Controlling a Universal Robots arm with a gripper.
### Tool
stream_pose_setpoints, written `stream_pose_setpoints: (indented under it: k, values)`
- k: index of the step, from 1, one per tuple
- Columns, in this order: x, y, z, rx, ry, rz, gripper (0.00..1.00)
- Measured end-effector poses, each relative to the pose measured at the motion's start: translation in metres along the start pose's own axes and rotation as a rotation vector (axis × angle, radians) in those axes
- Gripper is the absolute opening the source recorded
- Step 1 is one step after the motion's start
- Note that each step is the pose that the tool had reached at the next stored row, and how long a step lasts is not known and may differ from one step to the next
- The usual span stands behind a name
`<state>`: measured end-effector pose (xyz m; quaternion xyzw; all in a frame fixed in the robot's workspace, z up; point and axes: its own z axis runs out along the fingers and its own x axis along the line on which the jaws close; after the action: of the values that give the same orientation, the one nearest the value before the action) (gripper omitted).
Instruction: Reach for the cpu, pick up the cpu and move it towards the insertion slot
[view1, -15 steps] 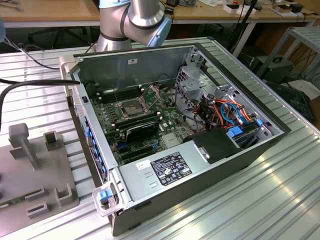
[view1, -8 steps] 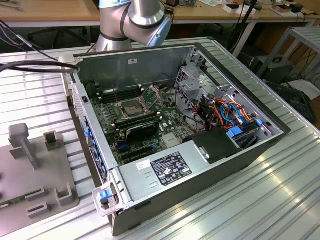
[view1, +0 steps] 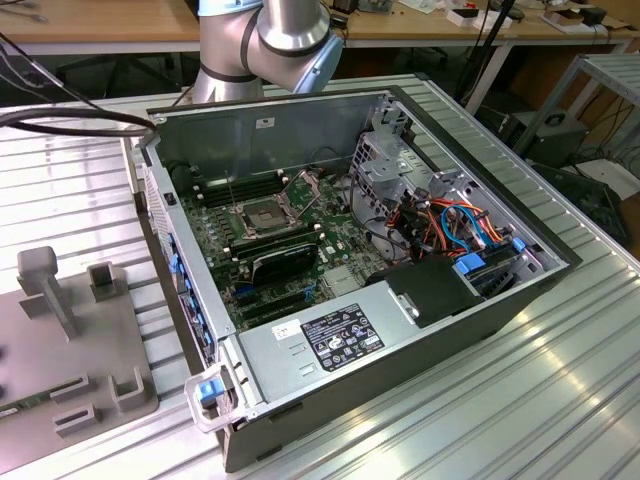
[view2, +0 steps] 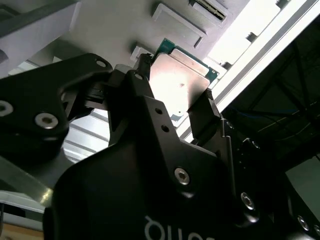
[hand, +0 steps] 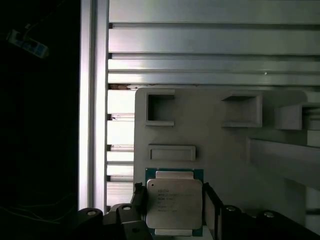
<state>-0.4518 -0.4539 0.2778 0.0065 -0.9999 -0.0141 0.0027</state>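
Exterior view: I see the insertion slot (view1: 262, 214) in the open computer case (view1: 500, 300).

Second wrist view: gripper (view2: 175, 95) closed on the cpu (view2: 179, 80), fingers (view2: 206, 112) against its edges.

First wrist view: cpu (hand: 174, 201) held between the fingers, gray fixture tray (hand: 220, 150) behind.

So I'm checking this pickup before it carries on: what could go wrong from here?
The hand has its fingers only at the chip's thin edges, so the chip could tilt or slip. It sits close over the grey holder tray, whose raised blocks it might clip.
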Motion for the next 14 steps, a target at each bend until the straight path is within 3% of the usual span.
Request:
stream_pose_setpoints:
  k: [3,6,14]
  values:
    - [-0.0001,0.0003,-0.0094,0.0004,0.0000,0.000,0.55]
    - [0.0000,0.0007,-0.0248,0.0014,0.0000,0.000,0.55]
    - [0.0002,0.0019,-0.0583,0.0046,-0.0001,0.000,0.55]
